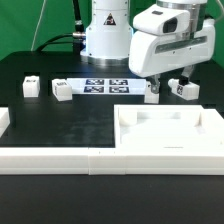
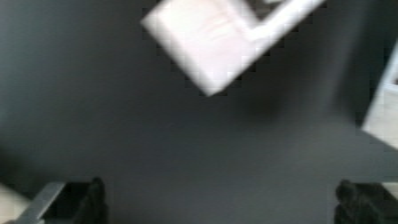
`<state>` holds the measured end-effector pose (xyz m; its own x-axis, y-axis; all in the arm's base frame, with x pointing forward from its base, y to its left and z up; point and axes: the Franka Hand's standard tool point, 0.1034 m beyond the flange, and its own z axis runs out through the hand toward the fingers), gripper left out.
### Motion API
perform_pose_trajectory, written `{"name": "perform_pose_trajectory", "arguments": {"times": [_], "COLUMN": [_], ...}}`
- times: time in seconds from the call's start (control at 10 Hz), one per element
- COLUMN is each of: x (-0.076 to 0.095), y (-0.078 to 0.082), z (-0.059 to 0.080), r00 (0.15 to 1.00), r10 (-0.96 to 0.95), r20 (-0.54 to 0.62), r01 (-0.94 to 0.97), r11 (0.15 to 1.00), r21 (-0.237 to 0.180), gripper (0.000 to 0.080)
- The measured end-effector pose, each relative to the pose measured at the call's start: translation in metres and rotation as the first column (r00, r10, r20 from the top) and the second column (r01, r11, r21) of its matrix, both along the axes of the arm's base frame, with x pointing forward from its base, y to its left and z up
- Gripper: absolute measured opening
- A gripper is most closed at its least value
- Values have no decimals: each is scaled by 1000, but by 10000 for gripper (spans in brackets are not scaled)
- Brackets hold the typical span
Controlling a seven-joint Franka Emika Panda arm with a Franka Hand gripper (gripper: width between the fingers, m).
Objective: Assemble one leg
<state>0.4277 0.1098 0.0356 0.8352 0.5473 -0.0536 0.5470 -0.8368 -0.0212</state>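
Note:
Several small white legs with marker tags stand on the black table: two at the exterior view's left (image 1: 30, 87) (image 1: 62, 90) and two at its right (image 1: 152, 95) (image 1: 186, 88). My gripper (image 1: 165, 84) hangs low over the table between the two right legs, just behind the large white square panel (image 1: 165, 135). In the wrist view the gripper (image 2: 217, 203) is open. Its dark fingertips (image 2: 71, 200) stand far apart with only bare black table between them. A blurred white angular part (image 2: 222, 40) shows ahead. Part of a leg can be made out at the wrist view's right edge.
The marker board (image 1: 105, 85) lies in front of the robot base (image 1: 105, 35). Long white border rails run along the front (image 1: 90, 160) and the exterior view's left edge (image 1: 5, 120). White slivers show at the wrist view's edges (image 2: 384, 100).

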Motion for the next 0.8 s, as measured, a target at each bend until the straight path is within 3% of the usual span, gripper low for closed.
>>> {"name": "perform_pose_trajectory", "arguments": {"times": [0.2, 0.4, 0.7, 0.8], "x": [-16, -20, -26, -34], "y": [16, 23, 23, 34], "z": [-6, -6, -5, -1], "r00": [976, 978, 974, 970], "r10": [-216, -208, -207, -196], "r20": [-15, -22, -93, -146], "r01": [216, 208, 202, 183], "r11": [976, 978, 978, 978], "r21": [2, 0, -56, -99], "gripper": [649, 649, 649, 649]}}
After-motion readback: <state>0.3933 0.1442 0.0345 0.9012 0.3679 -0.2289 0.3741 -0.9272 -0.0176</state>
